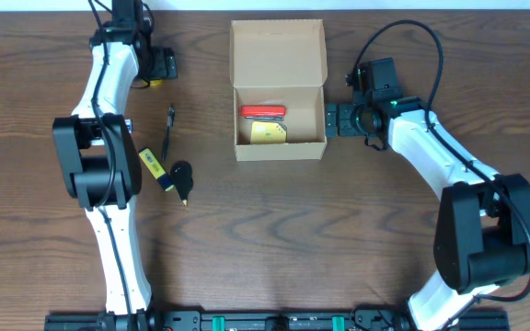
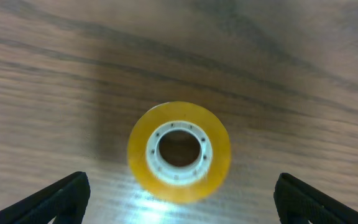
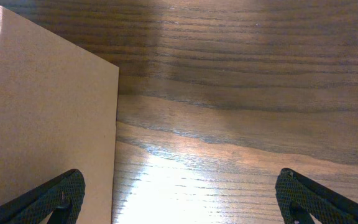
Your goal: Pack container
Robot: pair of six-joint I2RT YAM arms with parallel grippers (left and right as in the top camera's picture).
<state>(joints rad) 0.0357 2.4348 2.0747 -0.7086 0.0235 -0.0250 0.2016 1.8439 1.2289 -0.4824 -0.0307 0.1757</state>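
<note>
1. The small tan-brown rectangular cardboard box sat upright on the dark wooden table. It was toward the far middle, between my two arms, with its mouth facing straight up.
2. Its longer side ran across the table from my left to my right. Its hinged flap lid was thrown back on the far side, pointing away from me, so box and lid together stretched front to back.
3. Inside lay a flat red item by the far wall and a yellow item just in front of it. Both lay lengthwise along the box's long side.
4. My right gripper hung just beside the box's right-hand wall, fingers spread wide and holding nothing. I could not tell whether a finger touched the cardboard.
5. My left gripper was near the far left corner, well apart from the box, with its fingers also wide apart and empty. Below and between them a round roll of amber-yellow tape with a white core lay flat on the wood, touching neither finger.
6. Beside my left arm lay a slim black pen, a yellow-and-black oblong item and a small black object. I could not tell what the last two were.
</note>
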